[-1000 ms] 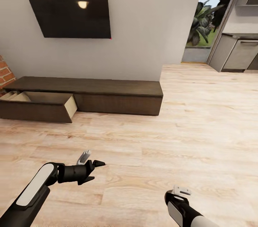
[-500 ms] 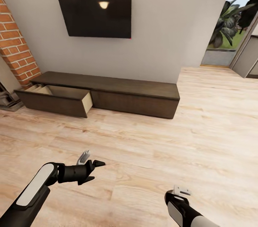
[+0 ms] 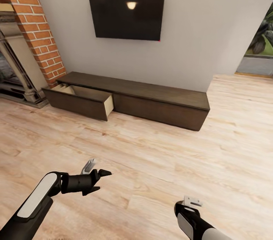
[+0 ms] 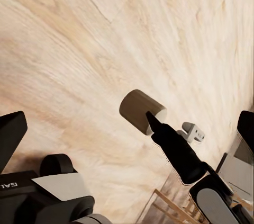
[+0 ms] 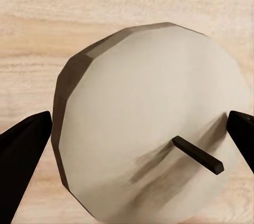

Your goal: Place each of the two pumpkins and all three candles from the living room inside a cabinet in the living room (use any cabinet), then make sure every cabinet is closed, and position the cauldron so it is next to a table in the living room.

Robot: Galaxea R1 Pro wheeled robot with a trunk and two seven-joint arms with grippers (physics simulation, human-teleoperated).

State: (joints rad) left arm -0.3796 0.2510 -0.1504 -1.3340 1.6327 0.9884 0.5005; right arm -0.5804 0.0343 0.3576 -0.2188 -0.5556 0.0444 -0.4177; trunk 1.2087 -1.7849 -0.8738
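Between the right end effector's (image 5: 132,144) fingers, seemingly a candle (image 5: 153,123).

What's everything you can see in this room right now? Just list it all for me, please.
Television: one, black, mounted on the grey wall.
Cabinet: one, long, low, dark brown, against the wall under the television.
Drawer: one, pulled open at the cabinet's left end, with a pale beige interior.
Fireplace: one, red brick surround, far left.
Floor: light wood planks.
Plants: green, outside the opening at far right.
Candle: one, tan-beige with a dark wick, held above the floor.
Left gripper: black, open and empty, low left in the head view.
Right gripper: black fingers closed on the candle.
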